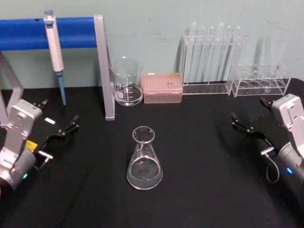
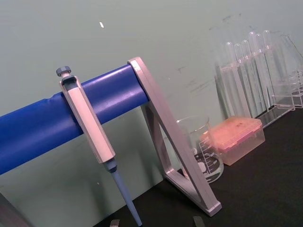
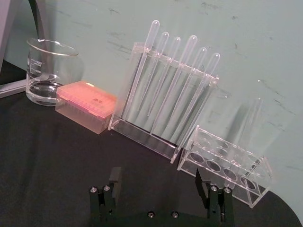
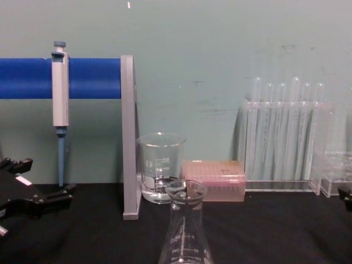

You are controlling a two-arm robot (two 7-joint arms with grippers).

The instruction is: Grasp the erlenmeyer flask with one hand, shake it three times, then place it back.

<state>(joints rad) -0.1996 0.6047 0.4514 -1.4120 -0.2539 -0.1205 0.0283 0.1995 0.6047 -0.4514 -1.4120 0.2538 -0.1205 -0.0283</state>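
The erlenmeyer flask stands upright on the black table, in the middle near the front, with a little clear liquid in its base. From the chest its neck and rim rise at the bottom centre. My left gripper hovers open well to the flask's left, also seen from the chest. My right gripper is open far off to the flask's right. The right wrist view shows its two fingers spread wide with nothing between them. Neither gripper touches the flask.
Behind the flask stand a glass beaker and a pink tip box. A pipette hangs on a blue bar with a grey post. Clear racks of test tubes line the back right.
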